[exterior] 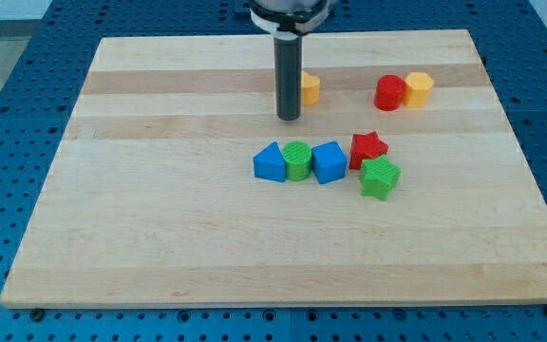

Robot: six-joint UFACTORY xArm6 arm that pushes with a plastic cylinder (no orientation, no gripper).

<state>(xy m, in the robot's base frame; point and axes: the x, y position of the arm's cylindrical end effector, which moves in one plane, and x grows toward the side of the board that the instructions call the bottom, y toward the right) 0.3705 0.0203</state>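
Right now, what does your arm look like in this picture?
Only its lower end shows: a straight dark grey rod, round and smooth, hanging from a wider black and silver collar at the view's top. My tip is flat-ended. No cables or markings are visible.

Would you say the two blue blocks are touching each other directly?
No, a green block sits between the left blue block and the right blue block, keeping them apart.
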